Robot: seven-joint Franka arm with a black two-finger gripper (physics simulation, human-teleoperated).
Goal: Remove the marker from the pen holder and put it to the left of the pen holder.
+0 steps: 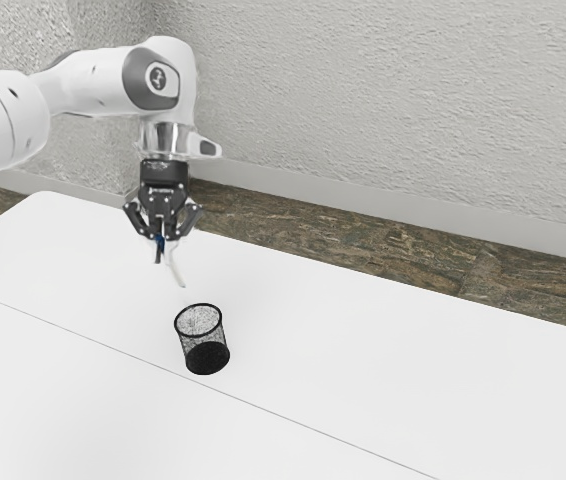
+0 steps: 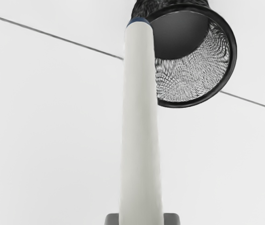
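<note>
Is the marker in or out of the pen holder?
Out: the gripper holds the marker, its lower end clear of the mesh pen holder.

exterior view: we look from the side of the white and grey arm (image 1: 98,82), raised and well back, angled down over the white table (image 1: 363,360) toward a rough pale wall (image 1: 383,90) and brown patterned floor (image 1: 383,240). wrist view: we're on the arm, much closer, facing down along the off-white, blue-ended marker (image 2: 141,117) to the round black mesh pen holder (image 2: 193,77). shared: marker, holder, table, thin grey seam (image 2: 53,35).
</note>
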